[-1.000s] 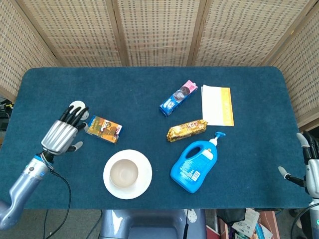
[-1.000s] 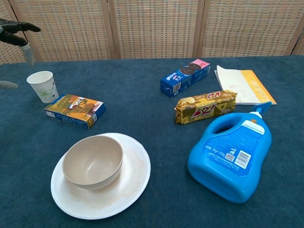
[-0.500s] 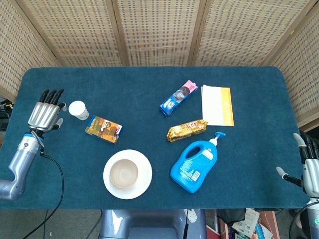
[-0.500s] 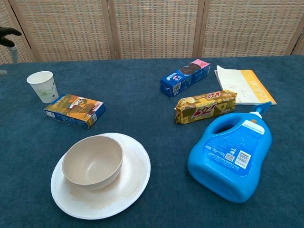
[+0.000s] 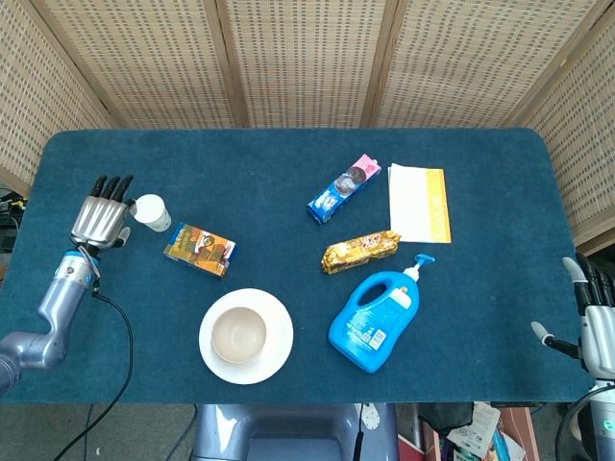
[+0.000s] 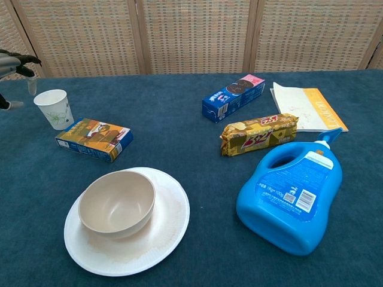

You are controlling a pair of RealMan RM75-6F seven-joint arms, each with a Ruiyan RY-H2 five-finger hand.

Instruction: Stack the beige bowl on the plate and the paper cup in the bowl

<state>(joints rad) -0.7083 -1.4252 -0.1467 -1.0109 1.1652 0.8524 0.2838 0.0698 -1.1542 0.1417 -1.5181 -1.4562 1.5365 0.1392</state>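
Note:
The beige bowl [image 5: 238,333] [image 6: 117,203] sits on the white plate [image 5: 279,351] [image 6: 170,226] near the table's front. The paper cup [image 5: 150,212] [image 6: 55,109] stands upright at the far left. My left hand [image 5: 102,211] [image 6: 13,64] is just to the cup's left, fingers extended and apart, holding nothing; whether it touches the cup I cannot tell. My right hand [image 5: 596,317] hangs off the table's right edge, open and empty.
A small orange box [image 5: 200,249] [image 6: 94,139] lies beside the cup. Further right lie a blue cookie pack [image 5: 343,188], a gold biscuit pack [image 5: 360,251], a white-and-yellow booklet [image 5: 419,203] and a blue detergent bottle [image 5: 376,320]. Wicker screens stand behind the table.
My left hand swung out left away from the cup, then came back close to the cup's left side. The cup, bowl and plate have not moved.

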